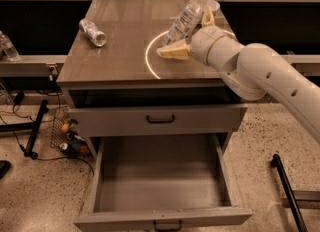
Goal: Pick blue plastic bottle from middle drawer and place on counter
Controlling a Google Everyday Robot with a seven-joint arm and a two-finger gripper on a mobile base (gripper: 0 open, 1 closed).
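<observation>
The blue plastic bottle (184, 22), clear with a pale label and white cap, is tilted above the right part of the counter (117, 51), its cap pointing up and right. My gripper (190, 33) is open around it, one pale yellow finger (172, 52) below-left and one behind it at the upper right. The bottle hangs over the thin white circle line (149, 58). The middle drawer (160, 178) is pulled fully open below, and its grey inside shows nothing in it.
A silver can (93, 31) lies on the counter's back left. A pale rim (213, 4) shows behind the gripper. The upper drawer front (160, 119) is closed. Cables and a wire basket (67, 133) sit on the floor at the left; a black bar (286, 191) is at the right.
</observation>
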